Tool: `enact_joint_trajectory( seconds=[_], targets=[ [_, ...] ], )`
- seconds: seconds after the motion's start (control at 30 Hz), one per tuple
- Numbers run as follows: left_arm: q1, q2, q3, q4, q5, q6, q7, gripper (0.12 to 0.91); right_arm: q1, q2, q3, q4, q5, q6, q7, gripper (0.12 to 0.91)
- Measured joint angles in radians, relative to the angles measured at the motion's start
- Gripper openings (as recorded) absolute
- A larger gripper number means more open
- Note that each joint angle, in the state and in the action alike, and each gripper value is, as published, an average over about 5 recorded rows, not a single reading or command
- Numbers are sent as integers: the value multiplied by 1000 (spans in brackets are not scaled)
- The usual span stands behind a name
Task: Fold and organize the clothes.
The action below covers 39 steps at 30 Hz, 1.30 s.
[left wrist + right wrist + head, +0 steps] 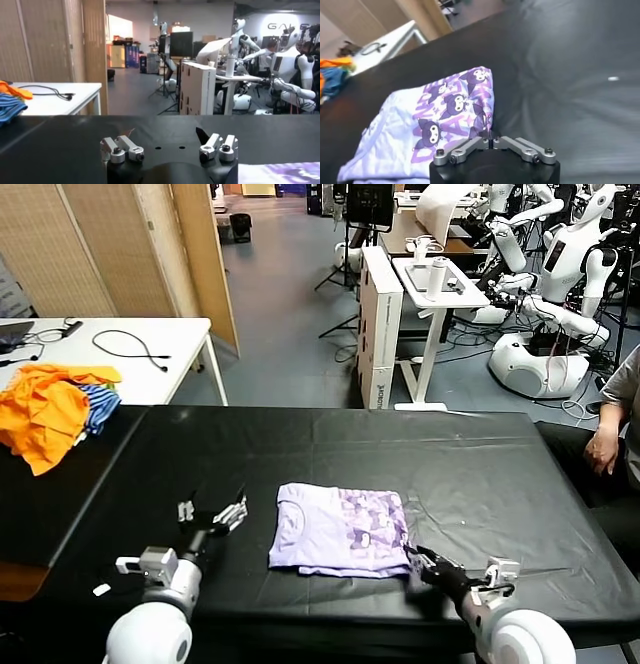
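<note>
The clothes, a pale lavender T-shirt (pixel 340 529) with a purple cartoon print facing up, lie folded into a rectangle on the black table (pixel 470 474). My right gripper (pixel 418 562) sits low at the shirt's near right corner. In the right wrist view its fingers (pixel 467 146) are at the hem of the shirt (pixel 435 125), and the right gripper (pixel 491 140) is opening at the fabric edge. My left gripper (pixel 212 517) rests left of the shirt, apart from it. It (pixel 167 150) stands wide open with nothing between its fingers, and a strip of the shirt (pixel 280 172) shows off to one side.
A heap of orange and blue-striped garments (pixel 50 409) lies at the table's far left. A white table with cables (pixel 150 344) stands behind it. A seated person's hand (pixel 603 449) is at the right edge. Other robots and a white cart (pixel 430 284) stand beyond.
</note>
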Motion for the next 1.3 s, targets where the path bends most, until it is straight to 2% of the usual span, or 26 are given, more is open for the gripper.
enact_joint_trajectory(
  seconds=[0.17,0.27,0.5,0.57,0.7,0.97,1.13,1.3],
  targets=[
    [2,-1,13,3,-24,-26,-40,907,-28,-18,11,53,-67,107,-61,809],
    [17,13,16,-2,-45,-41,-63,907,-48,-33,-1,75,-141,195,-89,891],
    [75,82,-5,-5,-113,-95,-84,907,-103,-63,-27,125,-289,406,-112,907],
    [94,105,-13,-10,-122,-99,-98,907,-120,-70,-30,137,-307,425,-105,907],
    [144,147,-26,-35,-123,-74,-136,907,-158,-75,-33,160,-341,438,-74,907],
    [297,191,-60,-96,-146,-72,-145,907,-254,-58,-24,154,-440,528,-3,907],
    [391,203,-78,-134,-152,-76,-175,907,-317,-46,-9,151,-492,587,6,907],
    [481,207,-87,-173,-148,-94,-178,907,-367,-50,6,146,-502,612,10,907]
  ],
)
